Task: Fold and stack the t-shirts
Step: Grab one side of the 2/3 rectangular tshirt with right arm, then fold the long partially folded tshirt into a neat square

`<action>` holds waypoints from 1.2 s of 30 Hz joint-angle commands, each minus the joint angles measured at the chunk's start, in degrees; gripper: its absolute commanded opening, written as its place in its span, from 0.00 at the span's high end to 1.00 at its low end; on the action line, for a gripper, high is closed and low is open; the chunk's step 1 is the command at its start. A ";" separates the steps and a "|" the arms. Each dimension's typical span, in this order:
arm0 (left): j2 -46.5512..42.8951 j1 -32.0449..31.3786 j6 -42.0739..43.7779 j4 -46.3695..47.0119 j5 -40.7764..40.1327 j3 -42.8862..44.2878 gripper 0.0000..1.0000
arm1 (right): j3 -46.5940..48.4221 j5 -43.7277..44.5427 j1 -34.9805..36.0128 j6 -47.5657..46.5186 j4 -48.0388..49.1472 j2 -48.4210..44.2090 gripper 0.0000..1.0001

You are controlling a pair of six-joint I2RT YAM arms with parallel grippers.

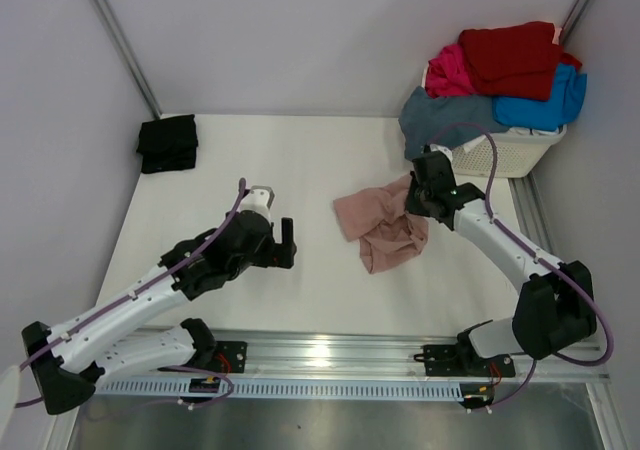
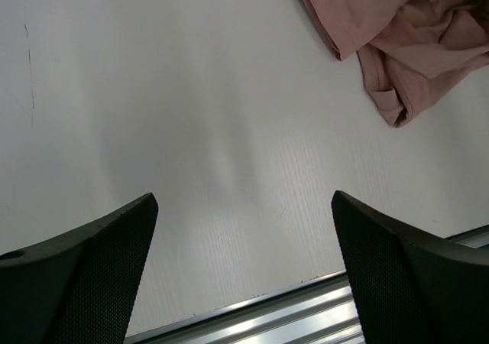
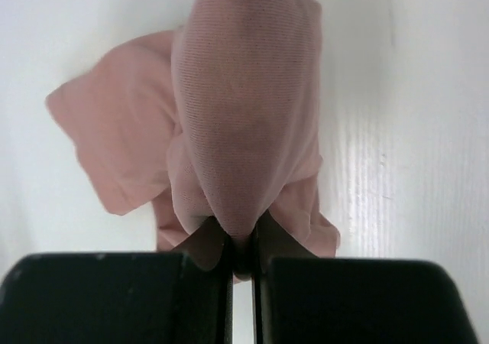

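A crumpled dusty-pink t-shirt [image 1: 385, 225] lies on the white table right of centre. My right gripper [image 1: 415, 198] is shut on a fold of it at its right edge; in the right wrist view the pink cloth [image 3: 237, 122] bulges up from between the closed jaws [image 3: 243, 245]. My left gripper [image 1: 282, 235] is open and empty over the table left of the shirt, whose edge shows in the left wrist view [image 2: 405, 30]. A folded black t-shirt [image 1: 167, 143] lies at the far left. Red [image 1: 512, 58], magenta [image 1: 450, 72], bright-blue [image 1: 545, 105] and slate-blue [image 1: 435, 120] t-shirts are piled on the basket.
The white slatted laundry basket [image 1: 515, 153] stands at the far right corner. A metal rail [image 1: 330, 355] runs along the near table edge, also seen in the left wrist view [image 2: 306, 313]. Grey walls close in the back and sides.
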 commanded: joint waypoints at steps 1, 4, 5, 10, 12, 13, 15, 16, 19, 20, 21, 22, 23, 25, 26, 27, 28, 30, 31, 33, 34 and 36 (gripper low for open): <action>-2.06 0.49 0.43 0.46 0.49 1.25 0.01 | 4.56 -1.94 3.15 -2.86 3.74 1.22 1.00; -3.99 0.49 -0.01 0.10 0.49 0.19 0.01 | 9.13 -5.00 7.11 -4.71 2.61 4.38 1.00; -4.43 0.49 -0.27 0.02 0.58 -0.16 0.01 | 10.19 -6.24 8.59 -4.97 2.08 6.04 1.00; -6.19 0.49 -0.80 0.01 1.28 -1.65 0.01 | 13.45 -9.94 14.22 -8.13 1.11 8.69 1.00; -6.19 0.49 -0.89 0.10 1.72 -1.83 0.01 | 14.59 -11.70 15.89 -8.75 -0.47 11.14 1.00; -6.11 0.49 -0.89 0.10 1.81 -1.83 0.01 | 15.81 -11.79 16.25 -9.19 -1.00 12.29 1.00; -6.02 0.49 -1.24 0.28 1.98 -1.92 0.01 | 17.05 -13.20 17.48 -9.81 -3.02 15.79 1.00; -6.10 0.58 -1.32 0.37 2.07 -2.00 0.01 | 18.10 -13.37 17.92 -10.16 -3.46 16.86 1.00; -6.28 0.49 -1.68 0.72 2.51 -2.44 0.01 | 19.07 -14.25 19.94 -10.51 -3.91 20.28 1.00; -6.28 0.58 -1.85 0.80 2.60 -2.71 0.01 | 19.34 -14.08 20.56 -10.51 -4.08 20.82 1.00; -6.37 0.49 -1.94 0.81 2.69 -2.71 0.01 | 19.43 -13.29 21.17 -10.51 -3.99 21.34 1.00; -6.37 0.49 -2.20 0.54 2.60 -2.88 0.01 | 19.51 -13.20 21.96 -10.51 -3.82 21.70 1.00; -6.54 0.49 -2.73 0.37 2.34 -2.97 0.01 | 19.25 -13.19 22.14 -10.51 -2.95 21.79 1.00; -6.89 0.49 -3.43 -0.33 1.29 -3.59 0.01 | 19.07 -15.20 22.49 -10.16 -2.24 22.57 1.00; -7.59 0.49 -3.96 -0.42 1.02 -3.85 0.01 | 19.51 -16.35 22.58 -9.99 -1.89 23.02 1.00; -7.95 0.49 -4.22 -0.42 0.76 -4.37 0.01 | 19.78 -17.49 22.67 -9.90 -1.62 23.54 1.00; -8.30 0.49 -4.49 -0.34 0.58 -4.64 0.01 | 19.95 -19.33 22.93 -9.81 -1.36 23.98 1.00; -9.35 0.49 -5.10 -0.25 0.58 -5.34 0.01 | 20.48 -21.18 23.37 -9.90 -0.31 24.78 1.00; -9.71 0.49 -5.45 -0.07 0.75 -5.43 0.01 | 20.57 -23.11 23.64 -9.72 0.22 24.86 1.00; -10.23 0.49 -5.72 0.01 1.02 -5.96 0.01 | 21.35 -24.35 24.43 -9.72 1.28 25.30 1.00; -10.24 0.49 -5.89 0.10 1.28 -6.22 0.01 | 21.88 -24.62 24.78 -9.81 1.02 25.74 1.00; -10.06 0.58 -6.16 0.02 1.37 -6.23 0.01 | 23.98 -24.97 25.75 -10.16 0.32 27.67 0.99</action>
